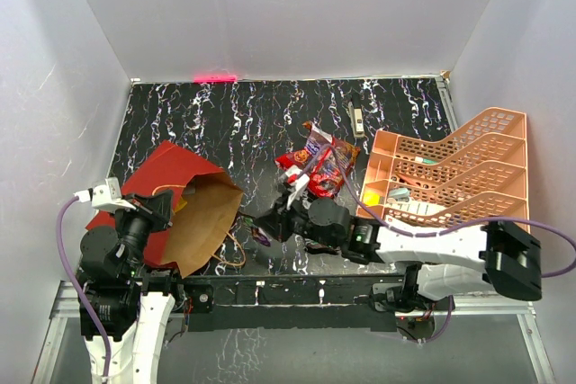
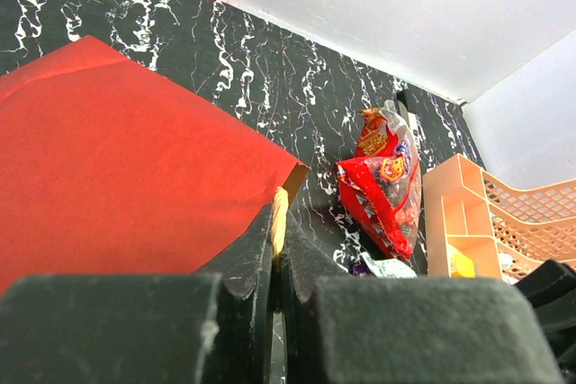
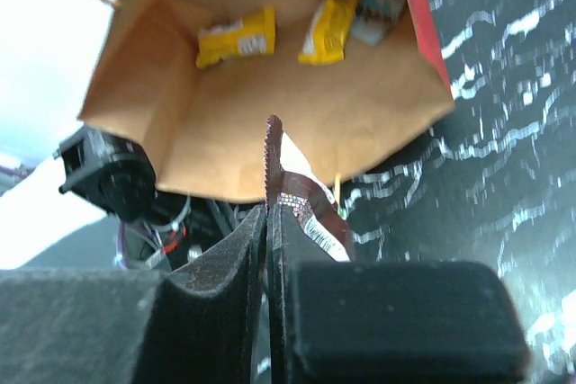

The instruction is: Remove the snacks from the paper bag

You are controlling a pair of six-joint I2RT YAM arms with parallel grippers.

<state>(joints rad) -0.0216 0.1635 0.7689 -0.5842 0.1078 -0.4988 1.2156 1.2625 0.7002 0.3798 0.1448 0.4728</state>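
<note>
The red paper bag (image 1: 162, 173) lies on its side at the left, its brown kraft mouth (image 1: 205, 220) facing right. My left gripper (image 1: 165, 211) is shut on the bag's tan handle; in the left wrist view the handle cord (image 2: 281, 209) shows between its jaws. My right gripper (image 1: 268, 225) is shut on a brown candy wrapper (image 3: 306, 209) just outside the bag's mouth. Two yellow packets (image 3: 236, 36) (image 3: 328, 24) and a pale packet (image 3: 378, 2) lie inside the bag (image 3: 270, 123). Red chip bags (image 1: 319, 166) lie piled on the table, and also show in the left wrist view (image 2: 382, 182).
A peach lattice tiered tray (image 1: 450, 168) stands at the right, holding small items. A slim pen-like tool (image 1: 357, 116) lies at the back. A purple-and-white wrapper (image 2: 385, 267) lies near the chip bags. White walls enclose the black marbled table (image 1: 234, 123).
</note>
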